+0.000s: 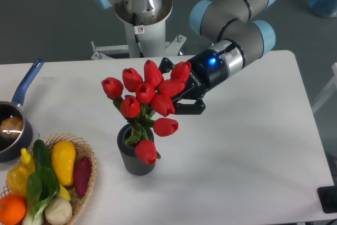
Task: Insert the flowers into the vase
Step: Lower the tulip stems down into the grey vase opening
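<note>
Standing in the vase (136, 163), the flowers (147, 96) hide the ROBOTIQ gripper (181, 96); its grip cannot be told.

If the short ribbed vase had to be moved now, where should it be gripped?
Grip the short dark grey ribbed vase low across its round side, coming from the right; red tulips fill its mouth and the wicker basket crowds its left.

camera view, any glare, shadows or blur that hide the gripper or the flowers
Camera view: sharp and evenly lit, with only soft shadows on the white table. The flowers are crisp, stems in the vase. The gripper is dark and half hidden behind the buds, so its jaws cannot be read. A blue light glows on its wrist.
</note>
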`<act>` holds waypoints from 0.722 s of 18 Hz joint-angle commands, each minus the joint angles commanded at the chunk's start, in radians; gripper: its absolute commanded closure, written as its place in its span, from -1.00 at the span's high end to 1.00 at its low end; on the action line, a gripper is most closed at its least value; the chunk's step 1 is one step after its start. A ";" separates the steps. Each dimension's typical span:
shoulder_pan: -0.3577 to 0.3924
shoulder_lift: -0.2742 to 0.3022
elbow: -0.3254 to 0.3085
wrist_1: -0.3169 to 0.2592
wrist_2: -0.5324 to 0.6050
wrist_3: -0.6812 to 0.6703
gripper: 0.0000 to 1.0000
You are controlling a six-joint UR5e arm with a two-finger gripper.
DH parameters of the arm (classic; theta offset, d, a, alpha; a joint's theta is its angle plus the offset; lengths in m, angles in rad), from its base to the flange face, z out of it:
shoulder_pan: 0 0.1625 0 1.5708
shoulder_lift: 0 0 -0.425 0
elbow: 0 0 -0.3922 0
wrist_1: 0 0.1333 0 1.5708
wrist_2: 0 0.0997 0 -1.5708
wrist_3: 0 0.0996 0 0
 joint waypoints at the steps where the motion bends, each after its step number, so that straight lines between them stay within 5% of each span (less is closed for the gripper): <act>1: 0.000 0.000 -0.002 0.000 0.000 0.000 -1.00; 13: 0.002 -0.048 -0.051 0.005 0.012 0.011 -1.00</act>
